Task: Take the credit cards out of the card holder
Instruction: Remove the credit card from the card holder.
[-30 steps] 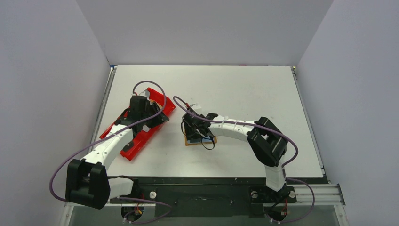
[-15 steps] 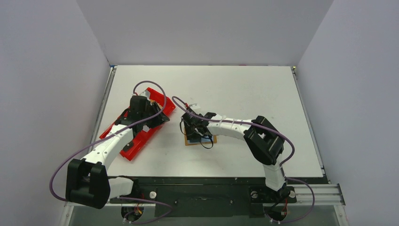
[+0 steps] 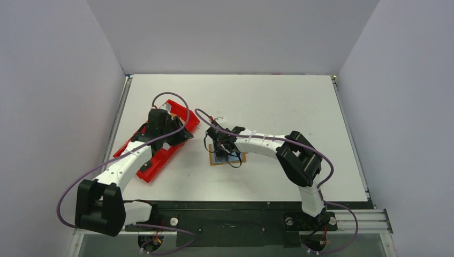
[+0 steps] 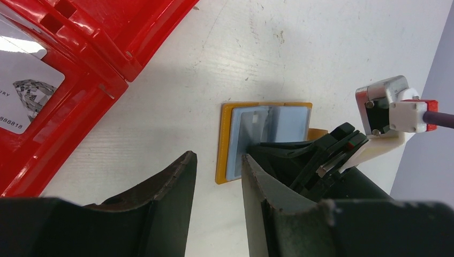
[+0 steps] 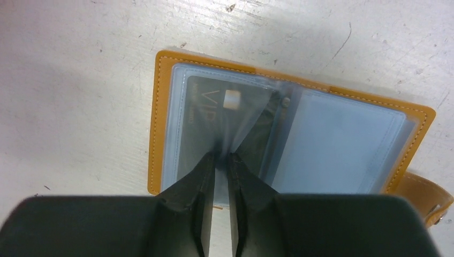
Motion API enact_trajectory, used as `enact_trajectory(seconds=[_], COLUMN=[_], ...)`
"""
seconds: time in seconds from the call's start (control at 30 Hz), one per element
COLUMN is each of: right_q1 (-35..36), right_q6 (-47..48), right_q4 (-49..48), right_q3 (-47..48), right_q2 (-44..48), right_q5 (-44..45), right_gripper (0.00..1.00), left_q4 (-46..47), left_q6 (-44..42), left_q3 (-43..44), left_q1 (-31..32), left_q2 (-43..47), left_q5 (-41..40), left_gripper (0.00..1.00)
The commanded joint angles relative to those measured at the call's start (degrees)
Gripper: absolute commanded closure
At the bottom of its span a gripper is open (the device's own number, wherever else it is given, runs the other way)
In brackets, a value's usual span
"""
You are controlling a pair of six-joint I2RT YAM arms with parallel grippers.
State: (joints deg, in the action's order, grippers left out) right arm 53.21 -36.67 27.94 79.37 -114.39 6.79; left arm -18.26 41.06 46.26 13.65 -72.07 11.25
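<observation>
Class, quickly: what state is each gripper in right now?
Left gripper: open, holding nothing.
Right gripper: shut on a clear sleeve of the card holder.

right gripper (image 3: 223,145) hides most of the card holder (image 3: 242,158) (top view only).

I'm reading "VIP" on the dark card (image 5: 203,118), under the holder's (image 5: 157,123) clear sleeve. Over in the red tray (image 4: 134,32), the white card (image 4: 27,80) shows "888818"; its other lettering is cut off.
</observation>
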Motion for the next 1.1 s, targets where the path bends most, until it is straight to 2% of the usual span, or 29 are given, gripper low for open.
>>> enact_trajectory(seconds=[0.0,0.07,0.23,0.37,0.57,1.07], right_q1=[-0.69,-1.32,-3.82,-6.42,-9.23,-11.99], right_q6=[0.05,-0.17,-1.17,-2.21,-3.78,-6.35], right_q4=[3.06,2.44,-1.7,-7.89,-14.18,-20.13], right_q3=[-1.94,-2.36,-5.74,-9.05,-13.39,-17.77], right_q2=[-4.16,-4.06,-1.76,0.8,4.57,9.44], right_q5=[-0.43,-1.59,-5.81,-13.38,-20.1,-24.52], right_gripper=[0.96,1.0,1.0,1.0,1.0,1.0], left_q4=[1.35,1.5,1.95,3.17,4.75,8.39], left_q6=[-0.7,-0.63,-0.39,0.74,1.75,2.75], left_q3=[0.22,0.15,0.08,-0.28,-0.02,0.82], left_q1=[-0.11,0.08,0.99,2.44,4.86,7.8], left_q2=[-0.62,-0.92,-1.91,-3.29,-5.74,-12.68], left_q5=[1.33,1.63,2.67,4.23,5.91,10.71], left_gripper=[0.66,0.66,0.66,0.66,0.66,0.65])
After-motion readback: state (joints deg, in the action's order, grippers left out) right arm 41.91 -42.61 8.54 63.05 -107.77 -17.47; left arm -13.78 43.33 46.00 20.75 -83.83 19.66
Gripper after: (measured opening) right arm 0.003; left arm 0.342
